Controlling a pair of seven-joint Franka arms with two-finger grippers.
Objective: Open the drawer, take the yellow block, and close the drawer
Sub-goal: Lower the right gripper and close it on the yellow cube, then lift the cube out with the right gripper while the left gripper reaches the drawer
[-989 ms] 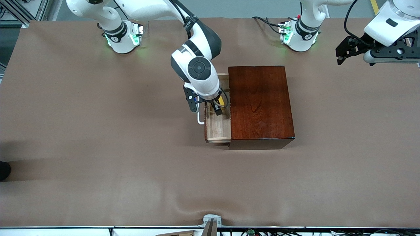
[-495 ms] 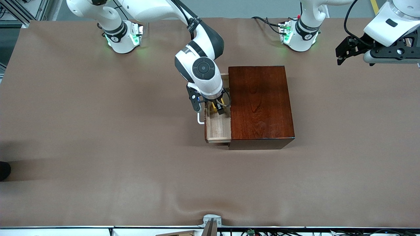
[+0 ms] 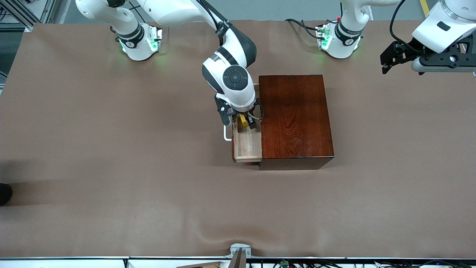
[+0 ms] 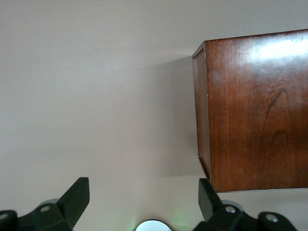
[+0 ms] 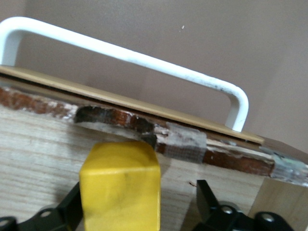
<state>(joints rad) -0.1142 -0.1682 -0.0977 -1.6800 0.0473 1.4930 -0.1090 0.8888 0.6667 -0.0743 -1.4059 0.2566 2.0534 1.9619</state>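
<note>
The drawer (image 3: 247, 147) stands pulled out of the dark reddish-brown box (image 3: 295, 119) toward the right arm's end of the table, its white handle (image 3: 225, 134) showing. My right gripper (image 3: 246, 123) is down inside it, open around the yellow block (image 3: 243, 119). In the right wrist view the block (image 5: 120, 187) sits on the drawer floor (image 5: 38, 159) against one finger, with a gap to the other, and the handle (image 5: 125, 55) runs past it. My left gripper (image 3: 386, 63) waits in the air at its own end of the table, open and holding nothing, with the box (image 4: 255, 110) in its view.
Brown cloth (image 3: 111, 167) covers the whole table. A small metal bracket (image 3: 240, 251) sits at the table edge nearest the front camera. The arm bases (image 3: 139, 42) stand along the edge at the robots' side.
My right hand has shifted along the drawer toward the robots' bases and the box, bringing its fingers around the yellow block. The fingers are still wide open. The left arm has not moved.
</note>
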